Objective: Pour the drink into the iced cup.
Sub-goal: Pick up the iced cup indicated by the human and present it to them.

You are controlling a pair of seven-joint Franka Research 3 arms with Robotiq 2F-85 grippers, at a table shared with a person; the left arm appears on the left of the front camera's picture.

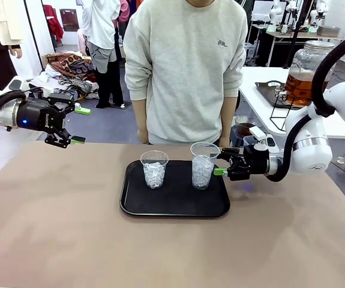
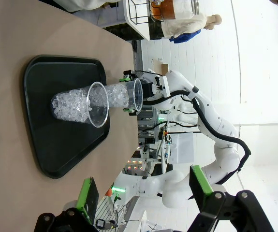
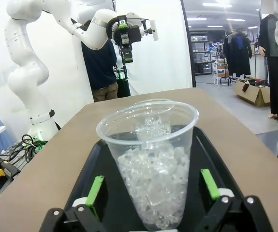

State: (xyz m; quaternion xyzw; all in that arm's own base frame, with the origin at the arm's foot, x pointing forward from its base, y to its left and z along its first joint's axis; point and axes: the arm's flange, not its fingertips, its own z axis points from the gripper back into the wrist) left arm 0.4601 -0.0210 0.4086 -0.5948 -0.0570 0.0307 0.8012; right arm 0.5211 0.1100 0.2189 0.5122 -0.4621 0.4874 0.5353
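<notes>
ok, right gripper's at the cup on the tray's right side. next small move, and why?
Probably close the right gripper on the right iced cup. In the right wrist view its green pads flank the cup's lower half, open and not touching it, and the cup stands upright on the tray. The left gripper hangs open, well off to the left, above the table.

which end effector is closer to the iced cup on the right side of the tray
Right. The right end effector is at the iced cup, open, fingers flanking it. The left end effector hangs open over the table's left edge, far from the tray.
</notes>
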